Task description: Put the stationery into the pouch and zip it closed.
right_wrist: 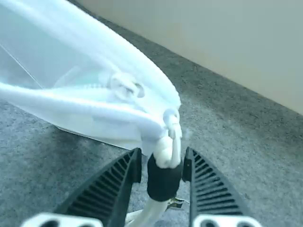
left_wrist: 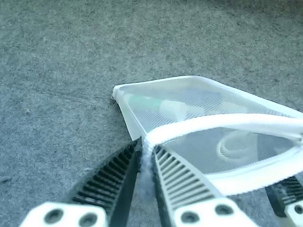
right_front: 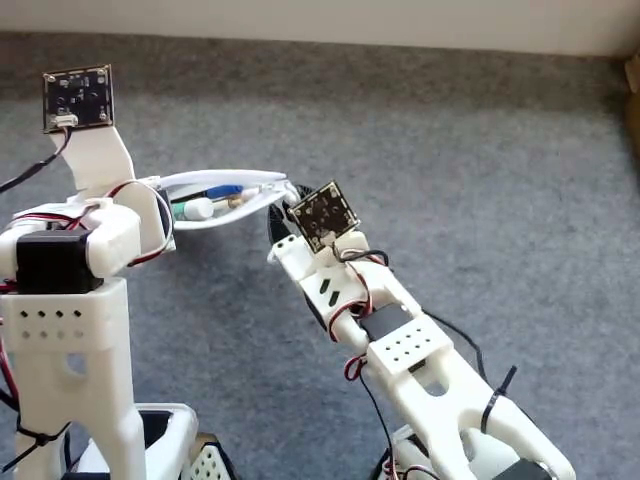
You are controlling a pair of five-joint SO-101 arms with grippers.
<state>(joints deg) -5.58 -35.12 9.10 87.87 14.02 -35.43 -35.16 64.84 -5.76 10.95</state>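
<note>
Our left gripper (left_wrist: 146,147) sits nearest, pinched shut on the white mesh pouch (left_wrist: 203,109) at its rim. From the right wrist, we see the right gripper (right_wrist: 162,155) open around the black zipper pull (right_wrist: 163,182) at the pouch's end. From above, the pouch gapes open over the grey carpet (right_front: 450,150), stationery (right_front: 205,208) inside it.

- A grey carpet (right_front: 480,150) with a short, speckled pile serves as the work surface in all three views.
- A plain pale wall (right_front: 350,18) runs along the carpet's far edge in the high view and meets it in a straight line.
- A brownish object (right_front: 634,95) sits at the high view's right edge, cut off by the frame; what it is cannot be told.
</note>
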